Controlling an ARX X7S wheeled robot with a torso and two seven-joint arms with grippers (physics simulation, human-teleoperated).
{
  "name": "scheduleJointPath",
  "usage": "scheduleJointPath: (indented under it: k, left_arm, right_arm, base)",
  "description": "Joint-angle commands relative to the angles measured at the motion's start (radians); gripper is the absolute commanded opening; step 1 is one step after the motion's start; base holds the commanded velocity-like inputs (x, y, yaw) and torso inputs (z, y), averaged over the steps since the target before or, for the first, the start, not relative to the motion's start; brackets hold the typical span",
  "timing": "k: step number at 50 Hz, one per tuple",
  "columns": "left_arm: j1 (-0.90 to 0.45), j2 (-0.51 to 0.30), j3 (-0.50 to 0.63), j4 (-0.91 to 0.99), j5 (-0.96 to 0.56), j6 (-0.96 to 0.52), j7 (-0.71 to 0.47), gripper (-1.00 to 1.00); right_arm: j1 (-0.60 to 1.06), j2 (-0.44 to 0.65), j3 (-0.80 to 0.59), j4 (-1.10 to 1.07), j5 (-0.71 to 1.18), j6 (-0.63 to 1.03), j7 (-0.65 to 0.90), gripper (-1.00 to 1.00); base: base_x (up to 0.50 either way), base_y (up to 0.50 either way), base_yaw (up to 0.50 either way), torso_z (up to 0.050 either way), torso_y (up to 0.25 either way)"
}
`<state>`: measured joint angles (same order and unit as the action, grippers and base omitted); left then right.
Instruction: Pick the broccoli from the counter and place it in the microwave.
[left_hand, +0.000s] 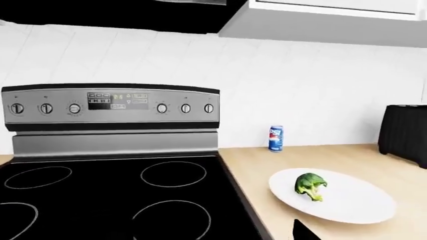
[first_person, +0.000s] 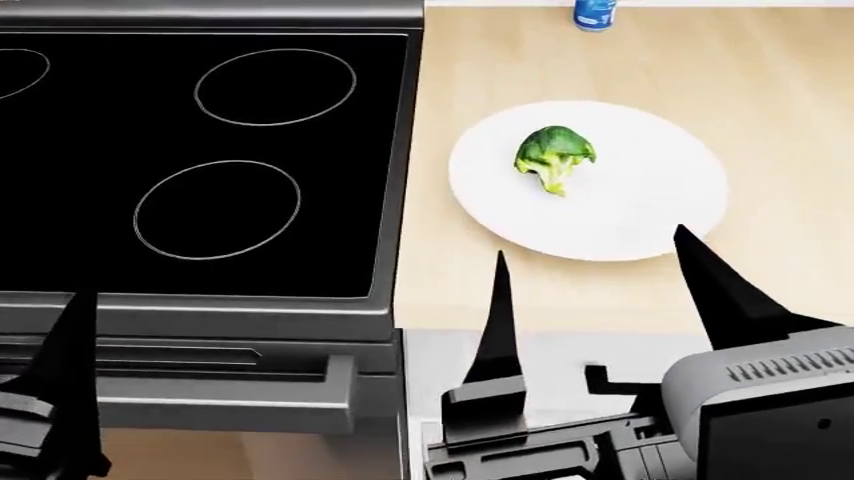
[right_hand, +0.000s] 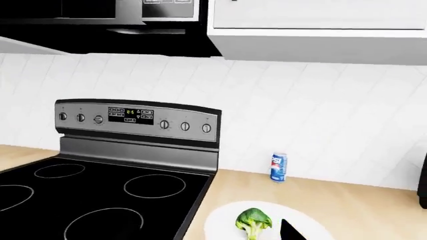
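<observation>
Broccoli (first_person: 553, 156) is the last link of a chain that is read from the desk (first_person: 774, 70), to the white plate (first_person: 641, 215), to the floret itself, and the right end effector (first_person: 594, 270), fingers spread apart, is poised near it, presumably for approach.

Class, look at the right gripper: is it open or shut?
Open. In the head view the right gripper's two black fingers stand wide apart, holding nothing, just short of the plate with the broccoli.
</observation>
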<state>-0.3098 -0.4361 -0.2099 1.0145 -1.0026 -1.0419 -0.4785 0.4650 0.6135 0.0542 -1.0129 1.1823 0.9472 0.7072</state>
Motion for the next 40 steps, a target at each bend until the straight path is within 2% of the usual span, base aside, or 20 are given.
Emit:
scheduleJointPath:
  k: [1, 7, 12, 40]
  left_arm:
    - [-0.027, -0.034, -0.019, 0.011, -0.065, 0.007, -0.065, 1.00]
    - [-0.093, -0.069, -0.064, -0.005, -0.123, 0.001, -0.122, 1.00]
    - [-0.106, -0.072, -0.051, -0.002, -0.142, 0.002, -0.132, 1.00]
    - [-0.028, -0.109, -0.058, 0.010, -0.165, 0.072, -0.160, 1.00]
  right_arm:
    - [0.096, 0.053, -0.033, 0.034, 0.158, 0.038, 0.120, 1.00]
    - [0.246, 0.102, -0.028, 0.081, 0.260, 0.067, 0.227, 1.00]
    - [0.300, 0.110, -0.045, 0.096, 0.295, 0.079, 0.245, 1.00]
    - [0.342, 0.130, -0.088, 0.135, 0.384, 0.094, 0.319, 1.00]
  base:
    - [0.00, 0.00, 0.00, 0.000, 0.000]
    - [0.05, 0.00, 0.00, 0.000, 0.000]
    - [0.49, 0.00, 0.00, 0.000, 0.000]
    - [0.49, 0.00, 0.00, 0.000, 0.001]
